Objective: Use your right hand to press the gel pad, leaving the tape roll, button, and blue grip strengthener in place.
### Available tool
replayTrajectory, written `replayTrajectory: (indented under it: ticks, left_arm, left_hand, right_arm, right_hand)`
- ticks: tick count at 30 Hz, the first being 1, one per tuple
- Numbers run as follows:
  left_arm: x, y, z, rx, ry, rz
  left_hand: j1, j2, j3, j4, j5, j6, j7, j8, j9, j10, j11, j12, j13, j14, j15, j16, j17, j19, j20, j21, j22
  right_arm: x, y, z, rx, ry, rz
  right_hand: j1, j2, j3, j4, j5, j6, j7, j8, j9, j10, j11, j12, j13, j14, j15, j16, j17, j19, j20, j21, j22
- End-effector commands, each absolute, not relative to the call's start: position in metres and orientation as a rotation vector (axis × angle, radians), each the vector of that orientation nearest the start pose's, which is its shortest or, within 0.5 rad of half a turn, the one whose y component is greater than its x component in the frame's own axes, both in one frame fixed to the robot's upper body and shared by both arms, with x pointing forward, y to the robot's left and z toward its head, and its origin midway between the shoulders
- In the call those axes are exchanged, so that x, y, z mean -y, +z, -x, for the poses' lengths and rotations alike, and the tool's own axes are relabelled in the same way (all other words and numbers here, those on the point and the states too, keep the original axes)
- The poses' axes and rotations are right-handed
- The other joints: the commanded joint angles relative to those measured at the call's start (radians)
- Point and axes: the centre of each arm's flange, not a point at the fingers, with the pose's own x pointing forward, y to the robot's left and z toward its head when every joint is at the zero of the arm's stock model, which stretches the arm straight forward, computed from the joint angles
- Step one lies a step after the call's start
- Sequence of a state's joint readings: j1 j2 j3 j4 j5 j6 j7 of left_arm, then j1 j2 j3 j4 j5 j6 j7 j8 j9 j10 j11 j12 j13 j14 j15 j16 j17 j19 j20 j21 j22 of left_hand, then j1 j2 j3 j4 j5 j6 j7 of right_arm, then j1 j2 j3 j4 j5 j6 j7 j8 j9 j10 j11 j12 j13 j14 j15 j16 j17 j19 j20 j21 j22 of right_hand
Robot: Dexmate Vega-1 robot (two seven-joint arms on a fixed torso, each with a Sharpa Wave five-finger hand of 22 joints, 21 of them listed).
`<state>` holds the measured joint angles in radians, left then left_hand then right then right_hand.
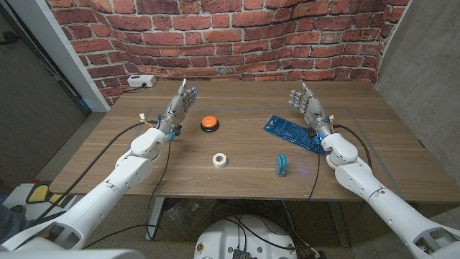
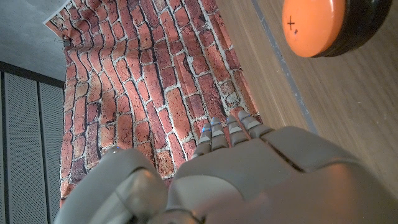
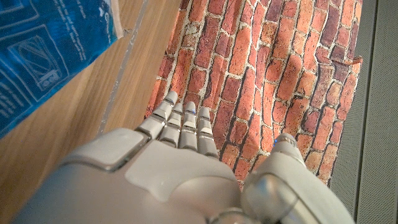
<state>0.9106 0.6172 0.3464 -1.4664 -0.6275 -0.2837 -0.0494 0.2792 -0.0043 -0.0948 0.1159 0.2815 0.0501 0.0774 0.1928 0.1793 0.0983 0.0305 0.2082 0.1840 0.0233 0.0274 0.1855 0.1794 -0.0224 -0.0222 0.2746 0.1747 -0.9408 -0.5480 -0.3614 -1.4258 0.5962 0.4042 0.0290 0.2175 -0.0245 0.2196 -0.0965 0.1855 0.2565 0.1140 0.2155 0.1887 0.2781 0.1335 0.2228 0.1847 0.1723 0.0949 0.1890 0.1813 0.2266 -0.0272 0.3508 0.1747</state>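
The blue gel pad (image 1: 293, 132) lies on the right half of the table, and its printed surface (image 3: 43, 50) also shows in the right wrist view. My right hand (image 1: 307, 106) stands just to the right of the pad's far end, fingers spread and empty, its palm (image 3: 168, 168) facing the wrist camera. The orange button (image 1: 209, 123) on a black base sits left of centre, also seen in the left wrist view (image 2: 314, 25). My left hand (image 1: 180, 105) stands left of the button, holding nothing. A white tape roll (image 1: 220, 160) and the blue grip strengthener (image 1: 281, 165) lie near the front.
A white box (image 1: 141, 81) with a cable sits at the table's far left corner. The brick wall (image 1: 230, 36) rises behind the wooden table (image 1: 129, 180). Cables run along both forearms.
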Motion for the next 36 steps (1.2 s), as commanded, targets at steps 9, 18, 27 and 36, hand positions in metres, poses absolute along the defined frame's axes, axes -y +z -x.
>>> replayTrajectory:
  ticks: [9,18,27,36]
  left_arm:
    - [-0.293,-0.009,-0.601,0.685,-0.286,-0.087]
    - [-0.294,-0.007,-0.598,0.677,-0.280,-0.091]
    - [-0.296,-0.009,-0.592,0.678,-0.269,-0.091]
    - [-0.298,-0.012,-0.590,0.685,-0.275,-0.080]
  left_hand:
    - [0.012,0.014,0.006,-0.001,0.004,0.012,0.002,0.010,0.005,0.017,-0.003,0.006,0.004,0.014,-0.001,0.009,0.002,0.009,0.006,-0.005,0.005]
    - [0.019,0.021,0.007,-0.003,0.002,0.014,0.002,0.009,0.005,0.017,0.004,0.004,0.004,0.023,0.003,0.010,0.002,0.016,0.019,-0.007,0.004]
    - [0.022,0.024,0.008,-0.004,0.001,0.015,0.001,0.009,0.005,0.018,0.003,0.004,0.004,0.024,0.002,0.009,0.002,0.018,0.019,-0.009,0.004]
    - [0.025,0.028,0.008,-0.005,-0.001,0.017,0.002,0.009,0.005,0.018,0.003,0.002,0.004,0.024,0.003,0.008,0.002,0.018,0.022,-0.012,0.004]
  right_arm:
    - [0.279,-0.028,-0.587,0.769,0.237,0.107]
    - [0.287,-0.031,-0.574,0.793,0.189,0.128]
    - [0.290,-0.029,-0.567,0.816,0.168,0.142]
    - [0.292,-0.029,-0.562,0.828,0.151,0.205]
  right_hand:
    - [0.003,0.010,0.004,-0.009,0.002,0.043,-0.027,0.005,0.004,0.051,-0.035,0.013,0.000,0.061,-0.047,0.013,0.001,0.063,-0.026,-0.002,0.004]
    - [0.004,0.008,0.002,-0.012,0.002,0.061,-0.018,0.007,0.003,0.060,-0.027,0.013,-0.001,0.063,-0.040,0.008,0.000,0.060,-0.022,-0.010,0.004]
    - [-0.001,0.006,-0.003,-0.011,0.001,0.086,-0.042,0.008,0.003,0.095,-0.039,0.020,-0.002,0.079,-0.053,0.008,0.000,0.057,-0.014,-0.024,0.005]
    - [-0.006,0.006,-0.007,-0.010,0.001,0.090,-0.067,0.003,0.003,0.090,-0.041,0.012,-0.003,0.071,-0.054,0.000,0.000,0.060,-0.018,-0.032,0.006]
